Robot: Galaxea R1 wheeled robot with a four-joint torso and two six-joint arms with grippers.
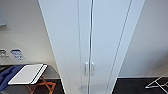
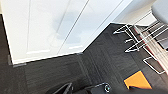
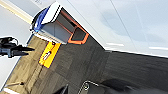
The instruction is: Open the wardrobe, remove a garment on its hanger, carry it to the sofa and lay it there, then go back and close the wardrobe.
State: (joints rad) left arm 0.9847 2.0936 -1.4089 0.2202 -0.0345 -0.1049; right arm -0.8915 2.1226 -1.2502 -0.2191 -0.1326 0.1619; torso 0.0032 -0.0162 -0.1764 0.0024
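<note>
The wardrobe stands straight ahead of me, tall and white, with both doors shut. Two small white handles sit side by side at the centre seam. The garment and its hanger are hidden behind the shut doors. The wardrobe's foot meets dark carpet in the left wrist view, and dark parts of my left gripper hang low above that carpet, short of the doors. The wardrobe's lower doors also show in the right wrist view, where my right gripper is likewise low over the carpet.
A small white-topped table on orange legs stands left of the wardrobe, with something blue beside it. A white wire rack stands on the right. A yellow object lies on the floor.
</note>
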